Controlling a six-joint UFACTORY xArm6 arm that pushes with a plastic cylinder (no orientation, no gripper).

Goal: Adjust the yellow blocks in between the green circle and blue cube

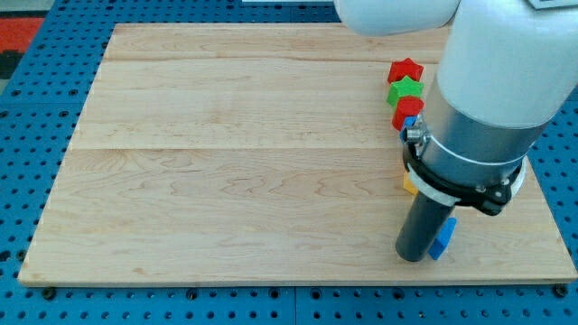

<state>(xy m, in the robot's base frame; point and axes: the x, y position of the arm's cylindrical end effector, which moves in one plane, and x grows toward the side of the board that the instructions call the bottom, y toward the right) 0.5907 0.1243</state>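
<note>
My tip (413,257) rests on the board near the view's bottom right. A blue block (443,238) lies just to its right, touching or nearly touching the rod. Only an edge of one yellow block (409,186) shows, above the tip at the arm's left side; the arm hides the rest. A small part of another blue block (409,124) shows further up at the arm's edge. No green circle is in view. The arm's body covers much of the board's right side.
A red star (406,69), a green star (405,89) and a red block (405,111) stand in a column at the view's upper right, left of the arm. The wooden board (235,162) lies on a blue pegboard.
</note>
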